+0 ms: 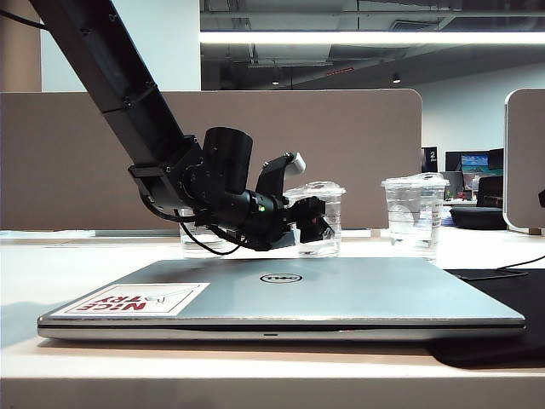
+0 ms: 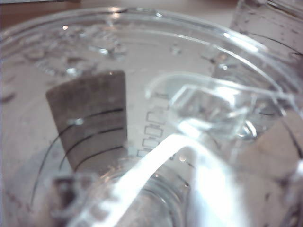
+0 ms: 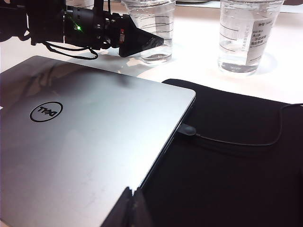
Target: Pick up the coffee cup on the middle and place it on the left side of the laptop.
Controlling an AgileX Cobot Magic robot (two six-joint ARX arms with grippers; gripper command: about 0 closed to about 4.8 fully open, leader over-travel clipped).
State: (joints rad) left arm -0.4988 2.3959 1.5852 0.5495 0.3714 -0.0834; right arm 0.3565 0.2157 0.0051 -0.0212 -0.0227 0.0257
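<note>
Coffee cup [image 1: 332,213] is standing upright on the table [image 1: 85,264] just behind the laptop's rear edge, about the middle of the row of clear cups, its long axis running straight up and its domed lid sitting on top. In the left wrist view the coffee cup [image 2: 156,56] is filling nearly the whole frame, so it is lying right between the fingers. The left gripper [image 1: 306,200] is reaching in from the left of the exterior view at a shallow downward slant. Its jaws are bracketing the cup's sides and appear to be pinching the body, though the clear plastic is making exact contact hard to read. From the right wrist view the left gripper [image 3: 142,43] is overlapping the near side of the coffee cup [image 3: 154,23]. The laptop [image 1: 341,294] is lying shut in front, and the free table to its left is lying leftward and toward the camera from the cup, on the side the left arm is already working. A second cup [image 1: 197,243] is standing behind that arm, near the likely path, and a taller cup [image 1: 415,213] is standing well apart to the right. The right gripper [image 3: 131,208] is hanging over the near corner of the laptop [image 3: 94,142], its fingers looking pressed together and holding nothing, farther from the cup.
</note>
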